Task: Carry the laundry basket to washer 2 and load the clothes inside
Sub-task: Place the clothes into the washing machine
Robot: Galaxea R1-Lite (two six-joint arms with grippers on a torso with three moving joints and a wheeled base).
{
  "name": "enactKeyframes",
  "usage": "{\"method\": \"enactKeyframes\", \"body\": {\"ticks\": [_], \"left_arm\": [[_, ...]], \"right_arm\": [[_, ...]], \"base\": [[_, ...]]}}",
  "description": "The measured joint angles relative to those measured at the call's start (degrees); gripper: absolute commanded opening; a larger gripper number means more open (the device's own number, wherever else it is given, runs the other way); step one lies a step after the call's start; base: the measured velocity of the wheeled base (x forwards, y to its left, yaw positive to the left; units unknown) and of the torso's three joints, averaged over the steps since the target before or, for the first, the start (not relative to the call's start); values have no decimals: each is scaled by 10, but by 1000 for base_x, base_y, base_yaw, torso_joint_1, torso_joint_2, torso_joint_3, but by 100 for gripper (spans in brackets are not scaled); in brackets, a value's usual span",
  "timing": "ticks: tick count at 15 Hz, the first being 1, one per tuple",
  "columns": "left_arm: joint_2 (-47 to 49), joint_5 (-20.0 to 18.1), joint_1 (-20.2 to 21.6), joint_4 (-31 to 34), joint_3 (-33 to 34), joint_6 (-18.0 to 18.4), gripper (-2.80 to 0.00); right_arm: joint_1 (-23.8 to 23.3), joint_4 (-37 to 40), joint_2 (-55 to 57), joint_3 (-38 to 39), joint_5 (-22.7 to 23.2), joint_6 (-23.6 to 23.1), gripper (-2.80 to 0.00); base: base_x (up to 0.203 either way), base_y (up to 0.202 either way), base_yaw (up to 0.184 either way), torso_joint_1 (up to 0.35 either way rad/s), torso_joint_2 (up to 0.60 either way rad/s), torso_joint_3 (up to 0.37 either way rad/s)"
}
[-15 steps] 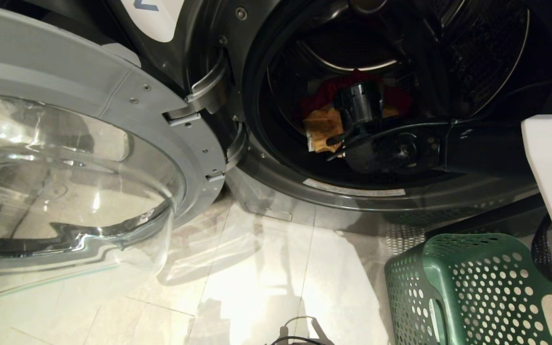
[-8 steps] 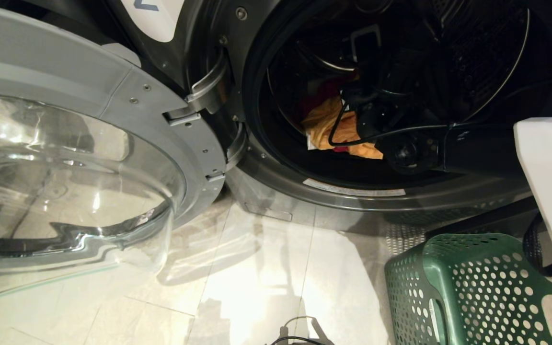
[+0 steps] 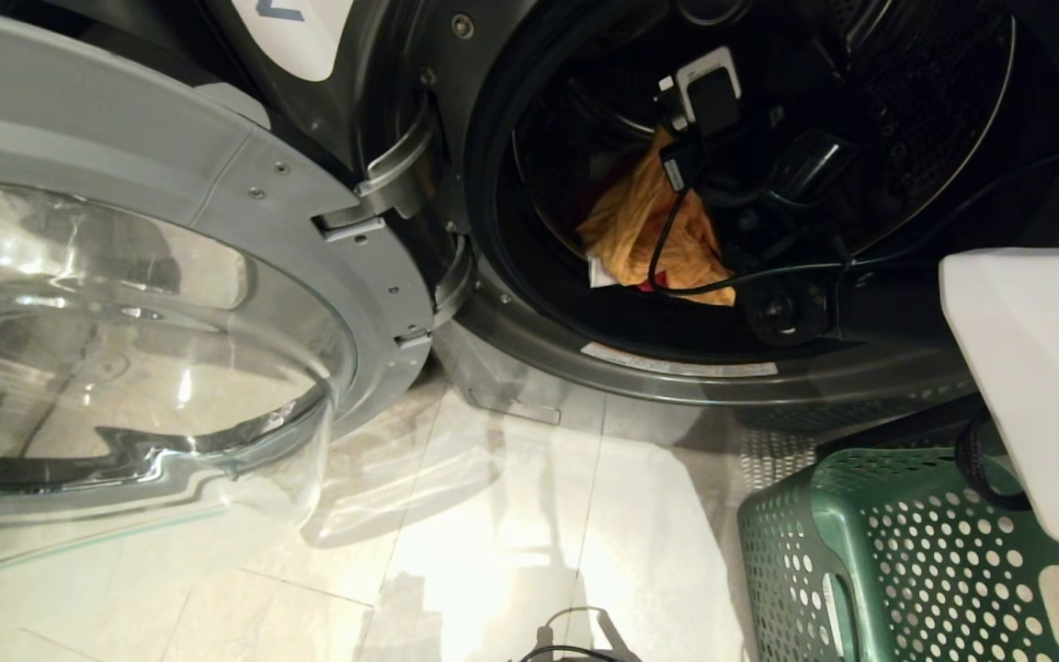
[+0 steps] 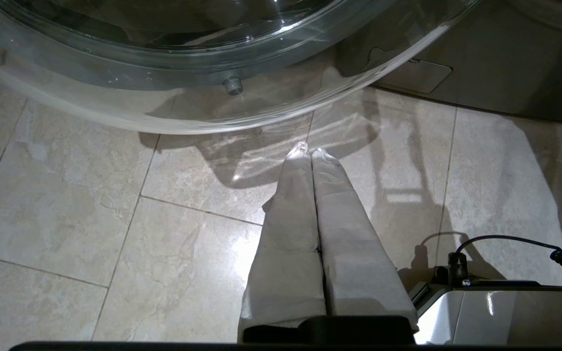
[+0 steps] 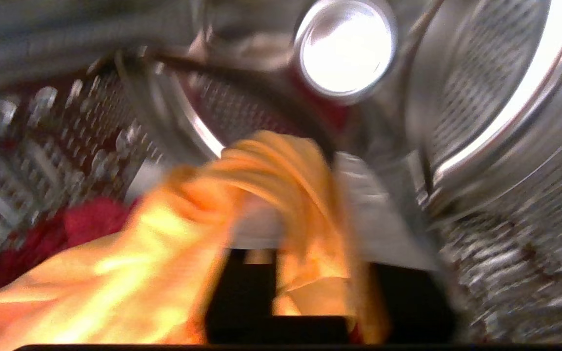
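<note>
Washer 2 (image 3: 493, 349) stands with its glass door (image 3: 125, 322) swung wide open, and part of the blue numeral label (image 3: 295, 28) shows. My right gripper (image 3: 669, 138) is inside the drum, raised, shut on the yellow-orange garment (image 3: 649, 230), which hangs from it down to the pile. The right wrist view shows that cloth (image 5: 164, 263) bunched between the fingers (image 5: 388, 219) of the right gripper (image 5: 310, 195), with a pink-red garment (image 5: 81, 224) behind. The green laundry basket (image 3: 906, 552) sits on the floor at the lower right. My left gripper (image 4: 310, 152) hangs shut over the floor tiles.
The open door fills the left of the head view, low over the pale tiled floor (image 3: 493, 552). My white arm cover (image 3: 1035, 368) hangs above the basket. A black cable (image 3: 704, 276) loops across the drum mouth. A corner of the robot's base (image 4: 495, 312) sits beside the left gripper.
My right gripper has risen and rolled inside the drum, drawing the yellow-orange garment up off the pile. The white arm cover has shifted left. The left arm, the door and the basket are unmoved.
</note>
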Motion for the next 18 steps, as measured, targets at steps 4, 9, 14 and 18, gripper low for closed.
{"method": "enactKeyframes", "body": {"ticks": [4,9,14,18], "left_arm": [[0,0,0,0,0,0,-280],[0,0,0,0,0,0,-280],[0,0,0,0,0,0,-280],[0,0,0,0,0,0,-280]], "right_arm": [[-1,72,3,35,-37,69,0],[4,214,-35,95,-167,215,0],[24,254,-127,190,-166,226,0],[63,347,-237,327,-164,257,0]], "base": [[0,0,0,0,0,0],[0,0,0,0,0,0],[0,0,0,0,0,0],[0,0,0,0,0,0]]}}
